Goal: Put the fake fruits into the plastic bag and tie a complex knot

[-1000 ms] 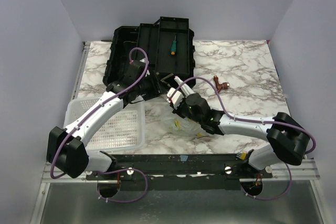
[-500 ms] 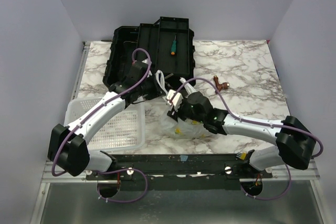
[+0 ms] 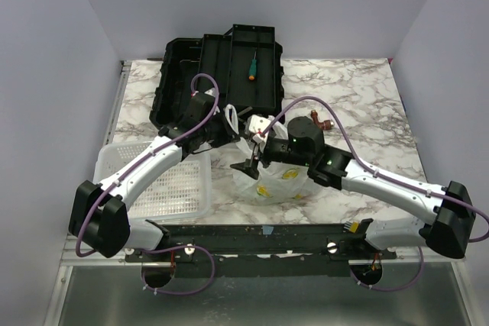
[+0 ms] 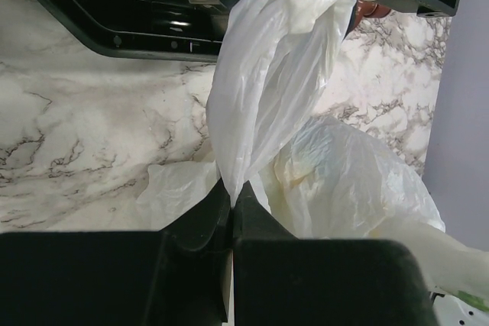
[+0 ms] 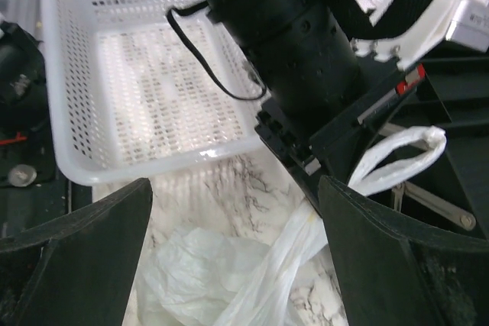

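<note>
My left hand (image 4: 231,195) is clenched on the plastic bag handle (image 4: 267,74), which stands upright. My right hand (image 5: 233,188) is released, with the handle slanting just ahead of its gap.

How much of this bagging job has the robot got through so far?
The fruit looks packed: yellow shapes show through the plastic bag. In hand: the left claw is shut on a bag handle, holding it up; the right claw gapes open nearby. Left: no knot shows yet, so the tying remains.
</note>
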